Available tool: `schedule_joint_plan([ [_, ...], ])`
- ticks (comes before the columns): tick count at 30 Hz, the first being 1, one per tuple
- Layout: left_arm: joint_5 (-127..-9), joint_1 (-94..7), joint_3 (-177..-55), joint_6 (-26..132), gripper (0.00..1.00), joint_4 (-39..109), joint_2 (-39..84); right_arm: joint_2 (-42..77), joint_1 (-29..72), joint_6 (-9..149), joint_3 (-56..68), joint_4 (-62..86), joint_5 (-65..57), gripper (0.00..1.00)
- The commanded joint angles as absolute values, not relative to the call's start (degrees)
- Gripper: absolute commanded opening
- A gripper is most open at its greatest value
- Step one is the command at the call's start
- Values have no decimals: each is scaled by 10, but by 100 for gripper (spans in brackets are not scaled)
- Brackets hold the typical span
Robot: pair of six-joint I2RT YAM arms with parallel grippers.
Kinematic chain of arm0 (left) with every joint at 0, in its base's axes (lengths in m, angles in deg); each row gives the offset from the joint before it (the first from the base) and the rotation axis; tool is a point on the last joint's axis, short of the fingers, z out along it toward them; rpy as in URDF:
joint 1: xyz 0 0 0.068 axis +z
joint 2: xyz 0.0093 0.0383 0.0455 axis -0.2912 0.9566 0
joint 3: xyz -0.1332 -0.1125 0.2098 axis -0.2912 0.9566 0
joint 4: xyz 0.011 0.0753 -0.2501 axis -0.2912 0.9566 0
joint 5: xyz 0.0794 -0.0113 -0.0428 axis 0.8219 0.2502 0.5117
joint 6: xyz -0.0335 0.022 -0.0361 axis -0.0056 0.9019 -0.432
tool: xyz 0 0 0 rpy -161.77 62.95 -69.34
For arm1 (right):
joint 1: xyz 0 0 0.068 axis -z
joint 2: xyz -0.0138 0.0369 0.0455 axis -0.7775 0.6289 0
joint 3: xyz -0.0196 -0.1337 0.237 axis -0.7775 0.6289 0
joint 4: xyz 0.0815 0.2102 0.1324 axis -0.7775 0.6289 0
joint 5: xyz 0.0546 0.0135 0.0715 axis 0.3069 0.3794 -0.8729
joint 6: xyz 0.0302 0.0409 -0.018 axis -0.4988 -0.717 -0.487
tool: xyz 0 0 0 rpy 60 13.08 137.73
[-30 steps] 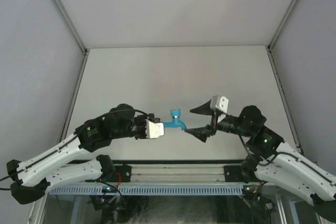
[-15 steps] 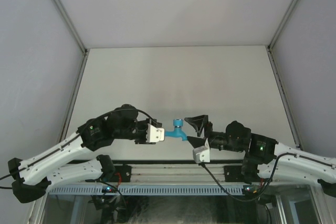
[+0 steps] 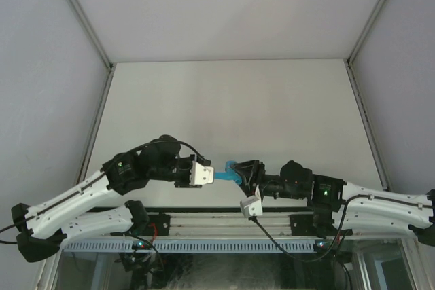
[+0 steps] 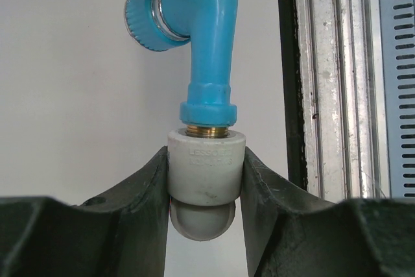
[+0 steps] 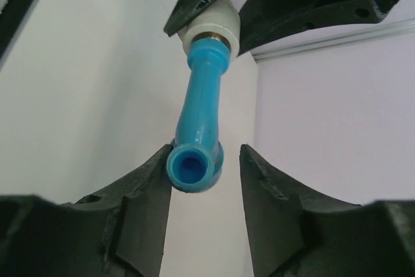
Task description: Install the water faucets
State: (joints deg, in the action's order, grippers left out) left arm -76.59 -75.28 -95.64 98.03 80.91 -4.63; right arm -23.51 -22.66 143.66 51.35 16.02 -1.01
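Your left end effector point(image 4: 206, 154) is clenched on the fitting point(image 4: 206, 176), one finger on each side of its grey barrel. The faucet point(image 4: 211, 43) stands straight out of that fitting, away from the fingers. A thin band of brass thread point(image 4: 206, 132) shows between the blue collar and the fitting's rim, so by my reading it is not fully screwed home.

Your right end effector point(image 5: 206, 160) is released. Its fingers straddle the spout point(image 5: 193, 168), which seems to touch one finger, with a clear gap to the other.

The relation to watch: the faucet's long axis runs from one end effector to the other, roughly level above the table point(image 3: 224, 100) near its front edge. The threaded end points at your left arm and the spout mouth at your right. The right arm is the one placed to turn it. It likely needs to clamp first, then twist about that axis while the left holds firm.

Count: one faucet, one fitting, two arms.
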Motion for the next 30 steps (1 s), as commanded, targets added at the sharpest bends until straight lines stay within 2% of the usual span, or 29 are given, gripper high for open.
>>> schedule_joint_plan([
  [1, -775, -753, -984, 966, 0, 750, -55, -234, -234, 1362, 509, 103, -48, 42],
  [4, -754, -752, -977, 964, 0, 737, -60, -239, -233, 1295, 509, 94, -56, 33],
  [6, -738, -753, -973, 963, 0, 728, -64, -242, -228, 1252, 509, 90, -67, 18],
  [8, -720, -753, -967, 962, 0, 714, -67, -242, -214, 1192, 508, 85, -90, 12],
  [10, -699, -753, -960, 962, 0, 692, -71, -242, -192, 1125, 507, 74, -112, 0],
  [16, -670, -753, -952, 971, 0, 666, -67, -234, -126, 895, 506, 27, -146, 0],
  [20, -639, -754, -949, 978, 0, 666, -56, -220, -53, 619, 501, -7, -146, 0],
  [23, -629, -754, -943, 980, 0, 656, -56, -200, -3, 436, 486, 15, -147, 0],
  [28, -618, -754, -926, 982, 0, 631, -70, -173, 41, 216, 481, 66, -152, 0],
  [30, -615, -754, -921, 983, 0, 629, -74, -163, 73, 115, 499, 62, -193, 0],
])
